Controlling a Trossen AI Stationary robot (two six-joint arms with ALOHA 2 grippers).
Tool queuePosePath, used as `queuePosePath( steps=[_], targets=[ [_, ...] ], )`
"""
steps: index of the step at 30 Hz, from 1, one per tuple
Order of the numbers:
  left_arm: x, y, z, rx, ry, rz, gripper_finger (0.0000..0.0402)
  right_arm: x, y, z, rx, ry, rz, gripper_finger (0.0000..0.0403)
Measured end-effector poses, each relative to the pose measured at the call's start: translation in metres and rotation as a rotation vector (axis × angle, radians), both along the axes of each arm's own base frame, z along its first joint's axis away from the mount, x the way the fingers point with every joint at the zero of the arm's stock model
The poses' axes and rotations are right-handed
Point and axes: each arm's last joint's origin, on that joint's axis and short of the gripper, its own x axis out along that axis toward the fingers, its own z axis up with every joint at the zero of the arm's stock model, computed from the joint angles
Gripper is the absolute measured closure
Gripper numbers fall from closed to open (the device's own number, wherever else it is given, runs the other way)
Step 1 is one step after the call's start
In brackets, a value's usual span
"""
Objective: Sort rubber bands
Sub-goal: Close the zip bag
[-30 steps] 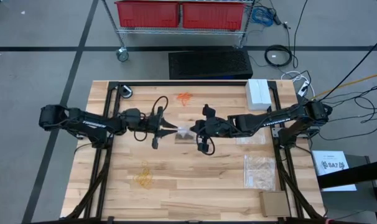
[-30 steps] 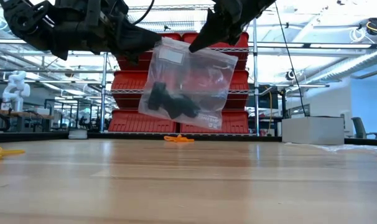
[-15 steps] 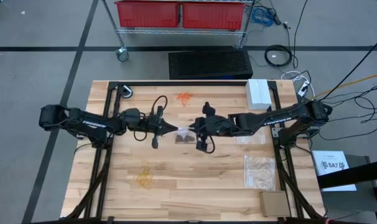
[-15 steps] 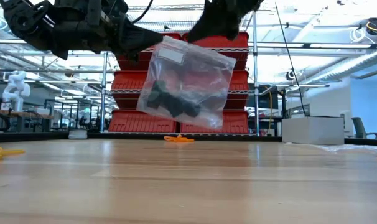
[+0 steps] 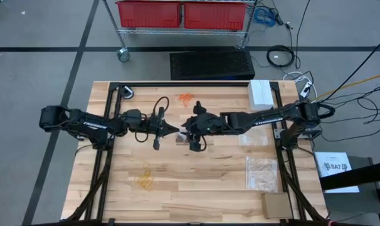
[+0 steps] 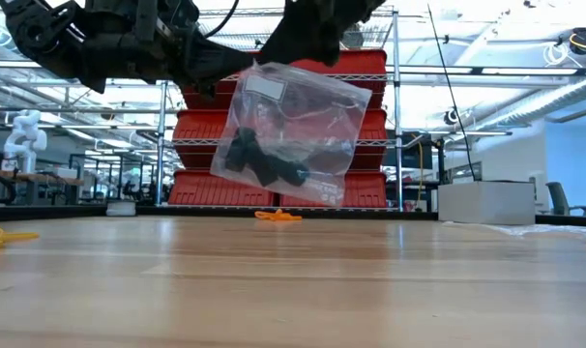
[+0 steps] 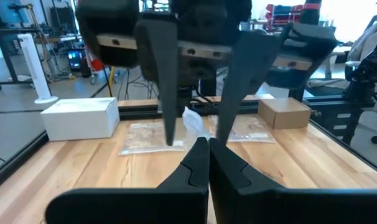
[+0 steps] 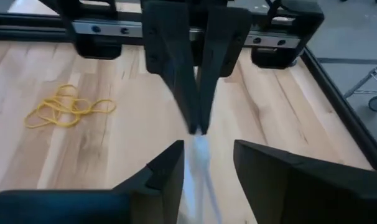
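High view, table (image 5: 196, 188): pale wooden top with a dark frame, both arms meeting over its middle.
Left arm: reaches in from the left edge; left gripper (image 5: 172, 130) has its fingers pressed together on the top edge of a clear bag (image 6: 291, 133) (the right wrist view shows the two dark fingers (image 8: 195, 93) meeting on the thin plastic).
Right arm: reaches in from the right edge; right gripper (image 5: 189, 130) sits just beside the left one at the same bag edge. Its jaws stand apart with the plastic between them, and in the right wrist view neither finger is seen pressing it.
Clear bag: hangs tilted above the table in the low view, well off the wood, with a white label near its top.
Black rubber bands (image 6: 264, 162): a dark clump inside the hanging bag, low on its left side.
Orange rubber bands (image 5: 186, 98): loose cluster on the wood toward the far edge, behind the grippers.
Pale yellow rubber bands (image 5: 144, 177): loose tangle on the near-left part of the table, well apart from both grippers.
White box (image 5: 260, 94): far right corner.
Other clear bags (image 5: 261, 172): flat on the right side.
Cardboard box (image 5: 276, 204): near right corner.
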Motion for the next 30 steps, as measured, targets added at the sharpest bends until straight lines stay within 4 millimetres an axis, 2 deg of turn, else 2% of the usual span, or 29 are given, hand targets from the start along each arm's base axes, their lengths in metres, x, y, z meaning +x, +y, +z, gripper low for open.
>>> queuePosePath(
  steps=[4, 11, 30],
  targets=[
    [0.0, 0.0, 0.0, 0.0, 0.003, 0.0, 0.04, 0.0, 0.0, 0.003, -0.001, 0.005, 0.0, 0.0292],
    [0.0, 0.0, -0.001, 0.0, 0.005, 0.001, 0.04, -0.004, 0.001, -0.005, -0.013, 0.09, -0.019, 0.0393],
    [0.0, 0.0, -0.001, 0.018, 0.006, 0.012, 0.04, -0.009, 0.006, -0.009, -0.005, 0.157, -0.029, 0.0401]
  ],
)
